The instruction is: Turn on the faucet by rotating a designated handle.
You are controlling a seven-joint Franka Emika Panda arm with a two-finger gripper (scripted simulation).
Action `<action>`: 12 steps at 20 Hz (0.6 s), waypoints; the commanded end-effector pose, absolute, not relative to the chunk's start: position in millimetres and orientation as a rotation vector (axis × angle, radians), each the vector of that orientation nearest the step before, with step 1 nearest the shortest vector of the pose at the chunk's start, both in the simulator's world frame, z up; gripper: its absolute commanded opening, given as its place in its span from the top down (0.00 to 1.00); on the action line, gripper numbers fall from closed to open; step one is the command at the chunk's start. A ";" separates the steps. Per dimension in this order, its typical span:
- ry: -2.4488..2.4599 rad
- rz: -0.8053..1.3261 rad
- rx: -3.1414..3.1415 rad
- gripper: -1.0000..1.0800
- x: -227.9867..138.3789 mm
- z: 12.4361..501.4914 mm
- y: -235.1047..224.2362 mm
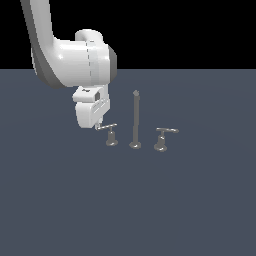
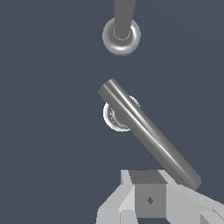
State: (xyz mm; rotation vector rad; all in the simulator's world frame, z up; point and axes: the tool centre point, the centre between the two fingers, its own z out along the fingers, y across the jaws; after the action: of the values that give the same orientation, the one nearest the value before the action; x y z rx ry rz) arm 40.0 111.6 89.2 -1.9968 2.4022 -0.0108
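Here, the slim handle [image 1: 109, 127] on the exterior view's left of the faucet [image 1: 135, 120] lies as a thin bar over its small round base, one end meeting the fingertips of the white gripper [image 1: 98, 127]. Whether the jaws are spread or pressed together cannot be told: the wrist view shows only one grey finger [image 2: 148, 199] beside the bar's end. Three pieces stand on the dark floor [image 1: 128, 210]: two handles and one tall spout rod [image 1: 135, 119], with the rod between the handles.
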 end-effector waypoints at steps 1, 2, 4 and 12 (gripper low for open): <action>2.414 -0.002 -2.008 1.00 24.6 89.6 110.3; 2.414 -0.001 -2.010 1.00 21.3 89.4 111.0; 2.414 -0.001 -2.010 1.00 17.9 89.7 111.2; 2.408 -0.001 -2.011 1.00 5.8 89.2 97.1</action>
State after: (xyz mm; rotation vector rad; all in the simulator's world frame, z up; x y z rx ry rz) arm 10.6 110.7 89.0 -2.0216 2.3872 0.0019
